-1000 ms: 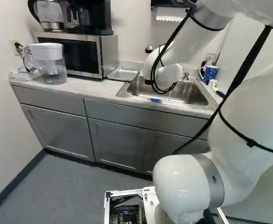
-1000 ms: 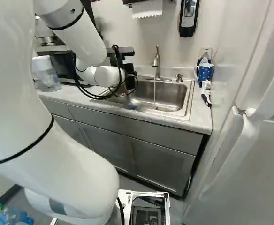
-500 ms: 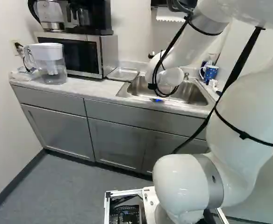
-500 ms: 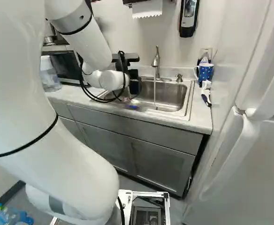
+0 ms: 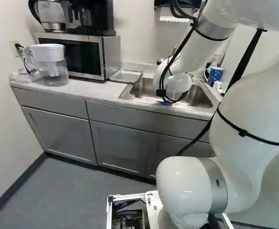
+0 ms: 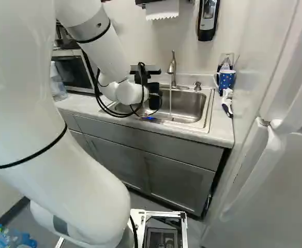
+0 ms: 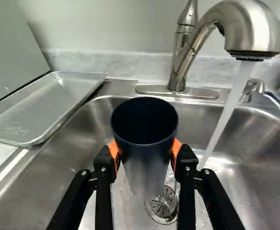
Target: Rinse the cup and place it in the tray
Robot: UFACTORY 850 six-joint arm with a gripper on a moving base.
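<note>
I'm clamping the dark cup [image 7: 145, 122] upright in the gripper [image 7: 145, 152], mid-frame in the right base view; the running water [image 6: 170, 101] is falling just right of it there, so rinsing is probably calling for a rightward shift.

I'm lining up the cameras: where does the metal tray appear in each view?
Left base view: the tray lies between microwave and sink.
Right base view: can't make it out; the arm stands before that area.
Wrist view: beside the sink, on the side away from the running water.
Shared landmark: the sink.
</note>
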